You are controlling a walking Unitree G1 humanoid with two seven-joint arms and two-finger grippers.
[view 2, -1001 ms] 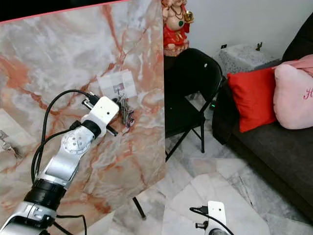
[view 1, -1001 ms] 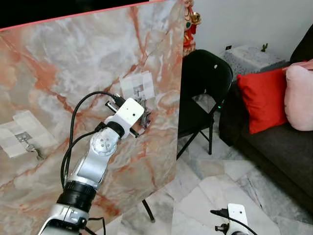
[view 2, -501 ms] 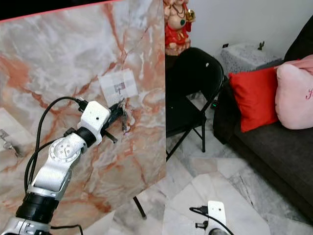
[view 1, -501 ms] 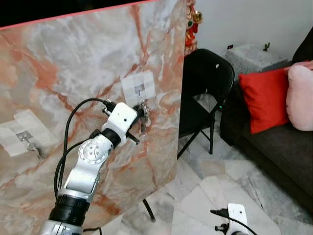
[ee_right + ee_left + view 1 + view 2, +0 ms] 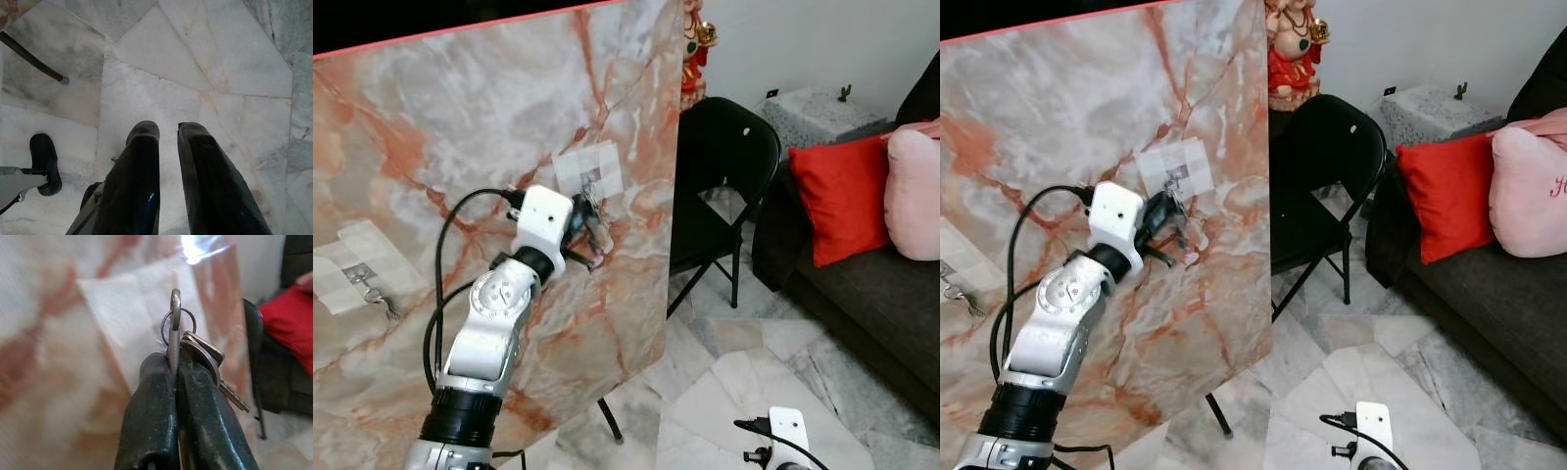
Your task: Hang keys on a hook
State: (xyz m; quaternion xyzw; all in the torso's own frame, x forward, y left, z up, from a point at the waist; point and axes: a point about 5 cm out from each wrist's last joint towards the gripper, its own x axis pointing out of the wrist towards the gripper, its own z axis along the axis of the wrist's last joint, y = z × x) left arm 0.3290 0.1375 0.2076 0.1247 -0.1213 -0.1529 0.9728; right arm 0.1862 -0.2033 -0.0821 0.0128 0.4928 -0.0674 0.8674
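My left hand (image 5: 173, 382) is clamped on the bunch of keys (image 5: 195, 350), pinching one key flat so the key ring (image 5: 177, 324) stands clear above my fingertips (image 5: 156, 377), free to catch a hook. I hold it at frame centre, just beside the white patch (image 5: 588, 168) on the marble panel (image 5: 460, 127), where a small metal hook (image 5: 590, 177) sits. My right hand (image 5: 166, 161) hangs idle over the marble floor (image 5: 234, 58), fingers narrowly apart, holding nothing.

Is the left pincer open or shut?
Shut: left pincer fingers clamp the keys, ring sticking out above the tips, near the white patch.
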